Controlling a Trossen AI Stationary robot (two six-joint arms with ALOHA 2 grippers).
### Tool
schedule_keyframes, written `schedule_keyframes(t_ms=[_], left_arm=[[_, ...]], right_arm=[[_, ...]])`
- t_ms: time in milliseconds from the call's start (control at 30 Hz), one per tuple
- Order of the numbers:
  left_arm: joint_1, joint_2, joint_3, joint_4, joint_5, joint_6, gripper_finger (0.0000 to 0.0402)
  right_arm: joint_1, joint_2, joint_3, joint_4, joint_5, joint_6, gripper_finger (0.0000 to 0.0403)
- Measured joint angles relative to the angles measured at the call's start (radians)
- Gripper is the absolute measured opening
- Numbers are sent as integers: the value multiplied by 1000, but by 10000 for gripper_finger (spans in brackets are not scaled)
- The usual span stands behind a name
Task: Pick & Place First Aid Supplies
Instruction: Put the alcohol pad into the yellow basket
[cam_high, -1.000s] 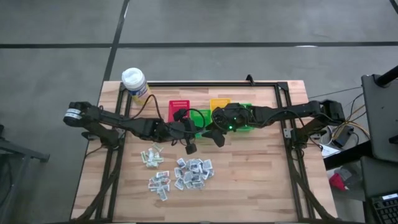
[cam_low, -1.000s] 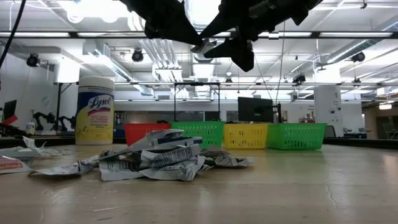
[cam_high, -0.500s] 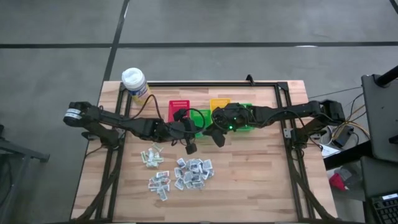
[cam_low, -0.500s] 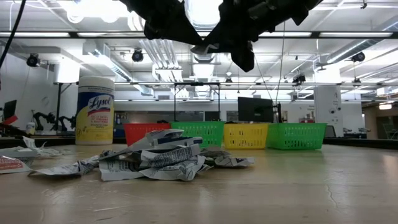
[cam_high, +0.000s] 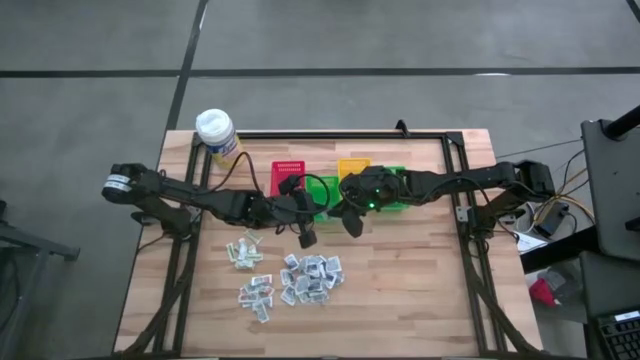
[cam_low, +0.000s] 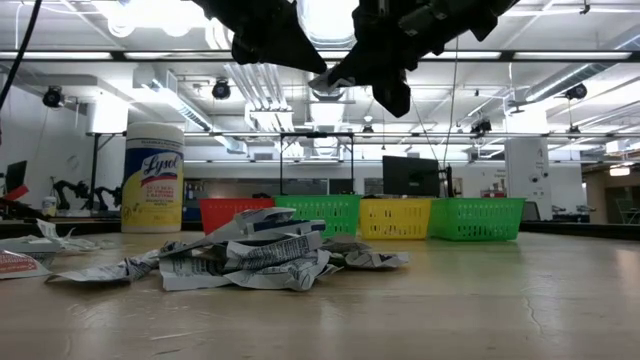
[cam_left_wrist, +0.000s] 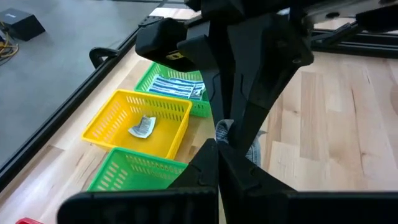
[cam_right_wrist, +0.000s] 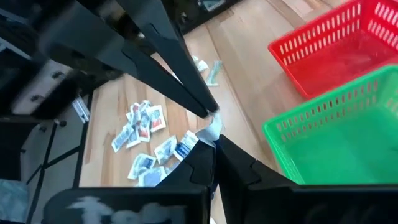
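Both end effectors, left and right, meet tip-to-tip above the table, clamped on one packet.

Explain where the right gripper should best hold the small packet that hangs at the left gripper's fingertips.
Its free end, beyond the tips of the left gripper, approached from the opposite side, pinching the flat faces: the packet is thin. The right gripper looks shut there.

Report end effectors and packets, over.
Left end effector and right end effector shut, tips meeting on one packet above the table. Packet pile below. Nothing obstructing.
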Motion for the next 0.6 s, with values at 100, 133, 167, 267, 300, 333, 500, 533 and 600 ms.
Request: schedule_keyframes(t_ms=[100,133,167,267,300,333,500,533,600], left_arm=[[0,0,0,0,2,0,1],[0,0,0,0,2,0,4],[0,0,0,0,1,1,10],[0,0,0,0,-15,3,40],[0,0,0,0,-23,3,53],[0,0,0,0,-36,2,67],[0,0,0,-29,-62,6,120],[0,0,0,-39,-62,14,126],[0,0,0,-73,-62,18,132]], right_arm=[[0,0,0,-18,0,0,9],[0,0,0,-22,0,0,9],[0,0,0,-28,0,0,8],[-2,0,0,-53,0,-2,8],[-3,0,0,-65,3,-4,8],[-3,0,0,-77,10,-5,8],[-11,0,0,-150,85,-18,8],[-14,0,0,-164,100,-24,8],[-20,0,0,-191,136,-34,8]])
